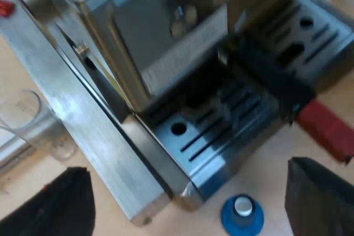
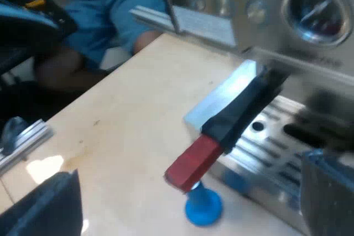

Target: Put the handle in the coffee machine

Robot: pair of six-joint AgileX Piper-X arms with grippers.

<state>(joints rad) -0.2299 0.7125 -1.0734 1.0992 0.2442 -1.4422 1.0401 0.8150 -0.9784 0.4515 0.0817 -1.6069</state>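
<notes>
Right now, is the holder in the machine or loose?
In: dark handle juts from the machine's front above the drip tray, red end outward. Locked or not: cannot tell.

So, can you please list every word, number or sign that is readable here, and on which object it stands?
No text can be read in these pictures.
measuring glass: faint marks, too blurred to read.
pressure gauge on the espresso machine: dial markings, too blurred to read.
handle and blue tamper: no lettering visible.
</notes>
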